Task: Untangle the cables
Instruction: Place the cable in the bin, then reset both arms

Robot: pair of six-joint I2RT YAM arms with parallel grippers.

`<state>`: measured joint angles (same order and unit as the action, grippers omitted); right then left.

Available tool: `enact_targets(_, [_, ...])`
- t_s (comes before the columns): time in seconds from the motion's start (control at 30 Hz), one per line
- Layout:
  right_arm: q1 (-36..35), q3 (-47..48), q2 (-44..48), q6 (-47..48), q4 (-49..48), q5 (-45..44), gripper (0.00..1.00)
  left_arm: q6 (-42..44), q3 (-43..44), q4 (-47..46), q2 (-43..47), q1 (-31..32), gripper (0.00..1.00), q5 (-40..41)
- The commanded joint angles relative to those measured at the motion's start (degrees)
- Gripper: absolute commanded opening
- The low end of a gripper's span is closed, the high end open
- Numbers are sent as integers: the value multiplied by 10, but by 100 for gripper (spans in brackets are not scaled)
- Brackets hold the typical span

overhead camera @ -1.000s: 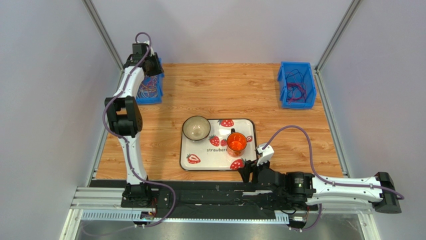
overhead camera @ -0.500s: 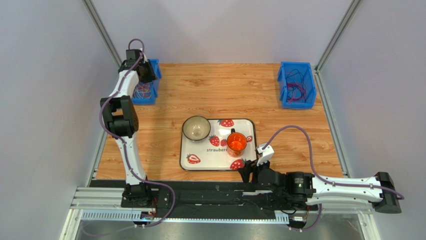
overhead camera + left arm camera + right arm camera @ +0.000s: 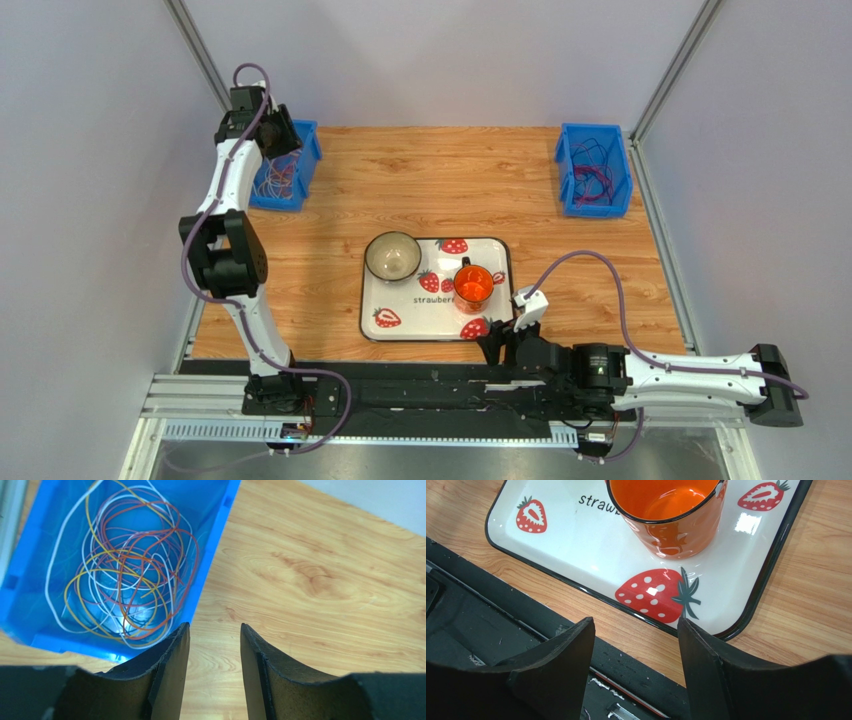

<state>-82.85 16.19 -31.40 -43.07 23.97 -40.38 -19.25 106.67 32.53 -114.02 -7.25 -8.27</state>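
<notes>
At the far left corner of the desk, a blue bin (image 3: pixel 308 165) holds the cables (image 3: pixel 125 575): thin loops of yellow, orange, red-brown and white wire, overlapping in a loose tangle on the bin floor. The left hand (image 3: pixel 214 630) hangs in the air above this bin, clear of the wires. Its two dark fingers (image 3: pixel 170 660) stand apart with only bare wood visible between them, so the hand is released and carries nothing. Seen from the wrist, the fingertips line up with the desk surface just beside the bin's wall. At the far right corner of the desk, a second blue bin (image 3: pixel 566 172) contains the darker cables (image 3: pixel 592 180), purple and dark strands bundled together; finer detail cannot be resolved there. Toward the middle of the near edge, a white tray (image 3: pixel 400 305) printed with strawberries carries a pale bowl (image 3: pixel 392 256) at its far left corner and an orange cup (image 3: pixel 666 515) to the right of the bowl, the two standing apart. The right hand (image 3: pixel 636 625) sits low at the near edge of the desk, just beside the tray's near right corner. Its fingers are spread, nothing lies between them, and it is released. The right arm (image 3: pixel 690 372) lies stretched along the near edge. Neither hand touches any cable.
</notes>
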Motion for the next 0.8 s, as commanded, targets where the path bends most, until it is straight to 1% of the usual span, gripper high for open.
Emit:
enact_targets(0.0, [-3, 51, -7, -5, 17, -13, 65, -13, -20, 22, 86, -1, 51, 9])
enact_targets(0.17, [-3, 104, -28, 11, 47, -25, 65, -25, -80, 28, 182, -1, 50, 7])
enact_targets(0.27, [-3, 146, -40, 21, 67, -37, 65, -31, -139, 28, 251, -1, 50, -2])
enact_targets(0.3, [-3, 161, -45, 33, 69, -39, 65, -34, -176, 24, 269, -1, 50, -4])
enact_targets(0.37, [-3, 177, -48, 43, 77, -52, 65, -40, -218, 17, 325, -1, 50, -20])
enact_targets(0.4, [-3, 191, -52, 48, 84, -58, 65, -40, -266, 4, 345, 0, 50, -24])
enact_targets(0.43, [-3, 198, -54, 50, 89, -68, 65, -40, -289, -4, 381, 0, 50, -25])
enact_targets(0.57, [-3, 223, -60, 81, 101, -108, 65, -39, -397, -18, 455, 0, 48, -10])
enact_targets(0.67, [-3, 241, -56, 109, 107, -139, 66, -40, -444, -21, 492, -1, 48, -2])
enact_targets(0.73, [-3, 248, -51, 120, 108, -157, 66, -38, -471, -29, 516, 0, 48, 26])
enact_targets(0.77, [-4, 248, -46, 139, 102, -172, 67, -43, -504, -51, 524, 0, 48, 36])
